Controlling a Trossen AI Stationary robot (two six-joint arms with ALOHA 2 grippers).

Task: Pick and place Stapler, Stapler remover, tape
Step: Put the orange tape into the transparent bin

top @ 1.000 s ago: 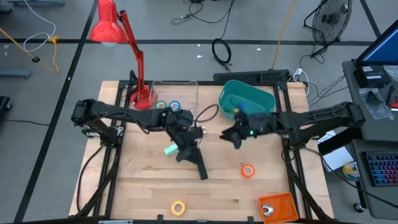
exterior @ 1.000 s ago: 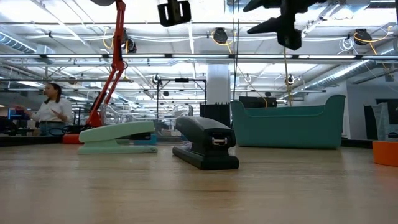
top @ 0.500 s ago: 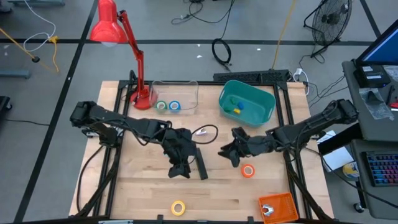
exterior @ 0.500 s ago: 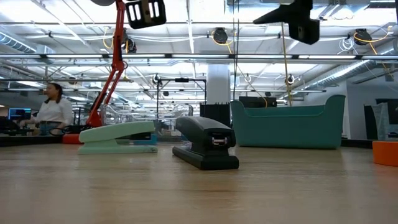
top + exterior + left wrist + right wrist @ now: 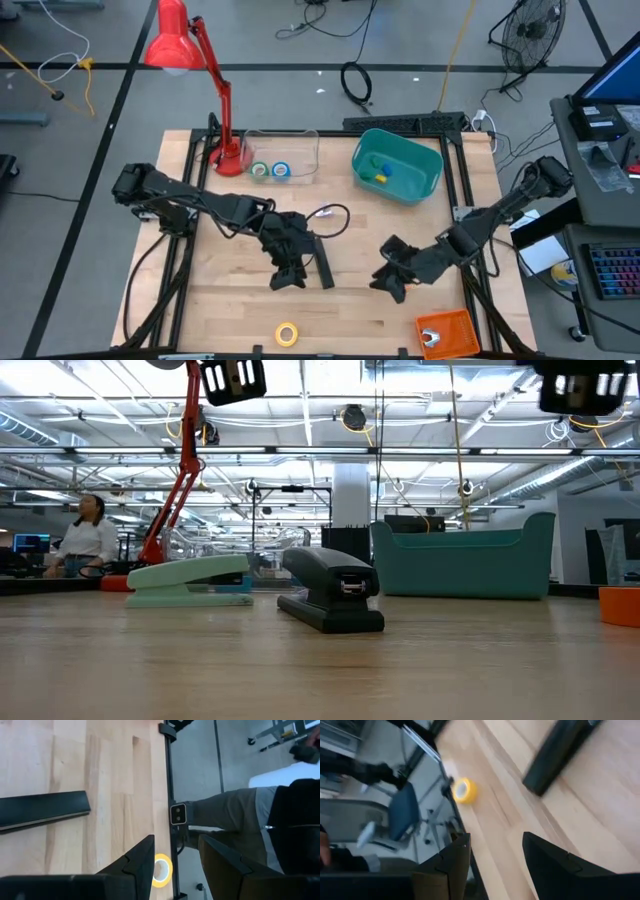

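The black stapler (image 5: 322,265) lies flat mid-table, also showing in the low view (image 5: 330,598) and the left wrist view (image 5: 45,809). My left gripper (image 5: 288,275) hovers open just left of it, holding nothing. A mint stapler (image 5: 185,580) rests behind it, hidden under my left arm from above. The yellow tape (image 5: 287,334) lies near the front edge. Blue and green tape (image 5: 270,170) sit in a clear box at the back. My right gripper (image 5: 390,280) hangs open above the table's right half; the orange tape is hidden beneath it. The stapler remover lies in the orange box.
A teal bin (image 5: 397,165) stands at the back right and a red desk lamp (image 5: 228,150) at the back left. An orange box (image 5: 447,333) sits at the front right corner. Bare wood lies between the yellow tape and the black stapler.
My right gripper has swung from beside the teal bin toward the table's near edge, sinking a little, and now covers the orange tape. My left gripper has shifted toward the near edge and tipped, then kept still. No object has moved.
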